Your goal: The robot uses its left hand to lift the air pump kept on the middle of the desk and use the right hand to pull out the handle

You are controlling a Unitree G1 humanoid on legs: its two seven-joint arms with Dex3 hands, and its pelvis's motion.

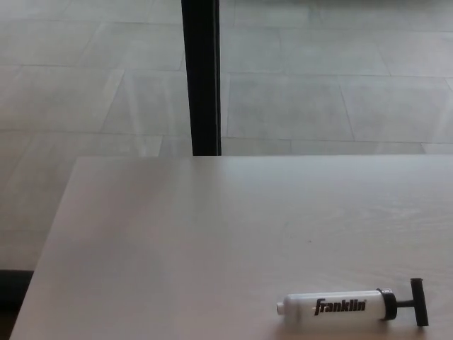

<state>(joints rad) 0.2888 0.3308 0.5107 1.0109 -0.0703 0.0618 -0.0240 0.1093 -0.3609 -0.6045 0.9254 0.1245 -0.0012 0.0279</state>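
Observation:
A small white air pump (340, 307) with black "franklin" lettering lies on its side on the pale desk (212, 234), near the front right of the head view. Its nozzle end points left. Its black T-handle (419, 302) sticks out to the right on a short black rod, close to the cylinder's black cap. Neither of my hands shows in the picture, and nothing touches the pump.
The desk's far edge runs across the middle of the view and its left edge slants down to the lower left. Beyond the desk is a grey tiled floor (318, 85). A black vertical post (202, 74) stands behind the desk's far edge.

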